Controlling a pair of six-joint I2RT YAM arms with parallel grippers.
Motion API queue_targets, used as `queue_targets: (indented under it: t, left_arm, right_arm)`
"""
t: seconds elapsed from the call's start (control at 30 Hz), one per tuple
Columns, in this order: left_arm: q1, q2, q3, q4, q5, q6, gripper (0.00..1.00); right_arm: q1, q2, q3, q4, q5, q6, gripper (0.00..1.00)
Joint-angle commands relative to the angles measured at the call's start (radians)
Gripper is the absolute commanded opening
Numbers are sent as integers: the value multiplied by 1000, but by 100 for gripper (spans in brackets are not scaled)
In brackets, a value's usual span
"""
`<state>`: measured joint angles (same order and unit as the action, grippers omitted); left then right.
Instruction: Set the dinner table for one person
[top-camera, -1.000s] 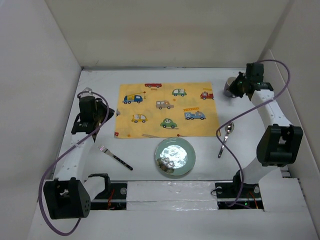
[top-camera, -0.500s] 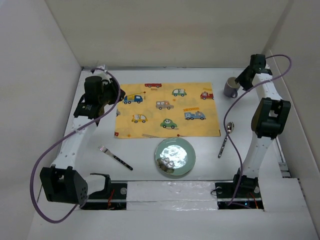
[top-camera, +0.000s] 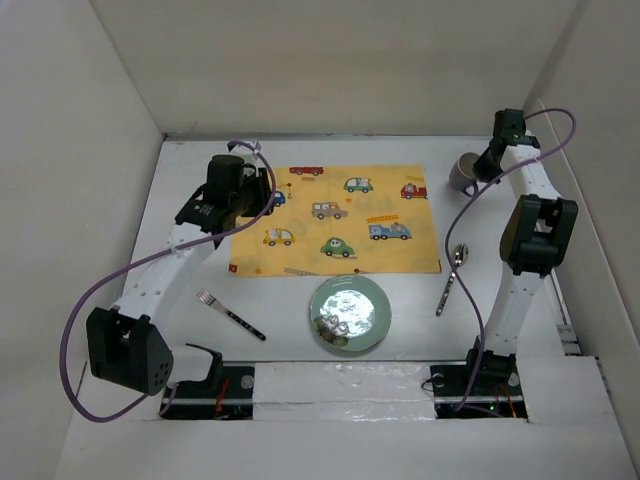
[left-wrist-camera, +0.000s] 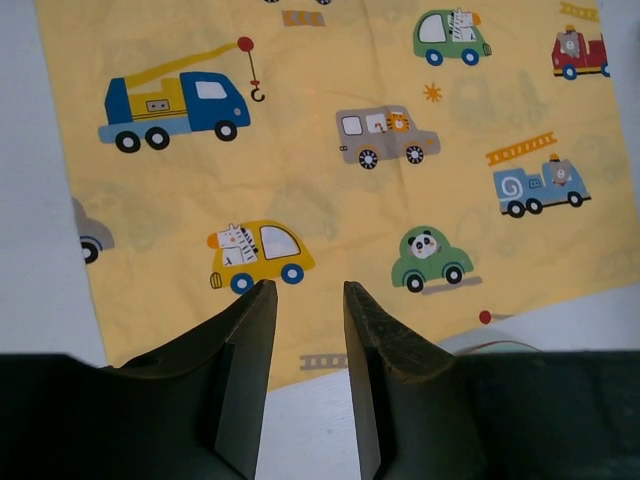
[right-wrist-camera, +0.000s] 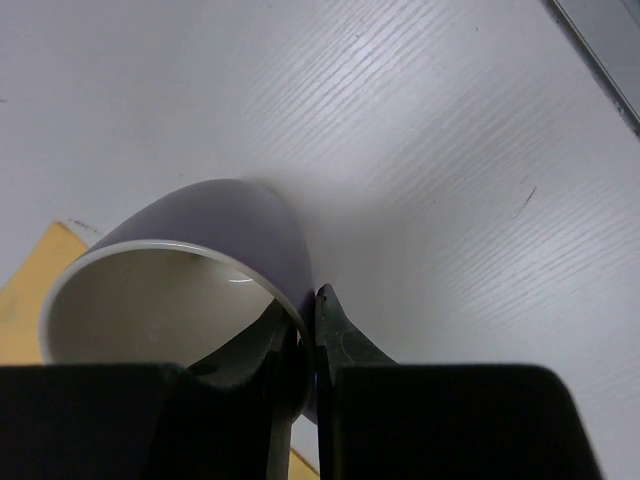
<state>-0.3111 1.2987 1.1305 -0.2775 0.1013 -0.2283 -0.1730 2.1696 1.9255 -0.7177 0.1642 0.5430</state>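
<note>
The white dinner table (top-camera: 290, 300) holds a yellow car-print placemat (top-camera: 335, 218) at its middle. A green plate (top-camera: 350, 313) sits just in front of the mat, a fork (top-camera: 230, 314) at the front left and a spoon (top-camera: 452, 277) at the right. A purple mug (top-camera: 464, 174) stands off the mat's far right corner. My right gripper (top-camera: 487, 165) is shut on the mug's wall (right-wrist-camera: 210, 225), one finger inside and one outside (right-wrist-camera: 308, 300). My left gripper (top-camera: 262, 195) hovers open and empty over the mat's left part (left-wrist-camera: 308, 288).
White wall panels (top-camera: 120, 110) border the table on the left, back and right. The left wrist view shows the placemat (left-wrist-camera: 330, 130), bare table (left-wrist-camera: 300, 420) below it and the plate's rim (left-wrist-camera: 500, 345) at lower right. The arm bases stand at the near edge.
My left arm has swung from the table's left side rightward to the mat's left edge. My right arm has folded upright while its gripper stays at the mug, which has barely moved.
</note>
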Motion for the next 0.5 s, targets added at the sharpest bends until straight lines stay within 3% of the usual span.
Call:
queue_targets:
  t: [0.0,0.2,0.47]
  left_arm:
    - [12,-29,61,12,-22,11,30]
    - [12,-6,101,15,8,-8,31]
    - [12,-47,78,12,17,-9,34]
  right_arm:
    - [49,-221,17,107,-14,-47,0]
    - [177,-183,162,-35,-120,-118,0]
    - [283,-36,266,-95,-91,-117,0]
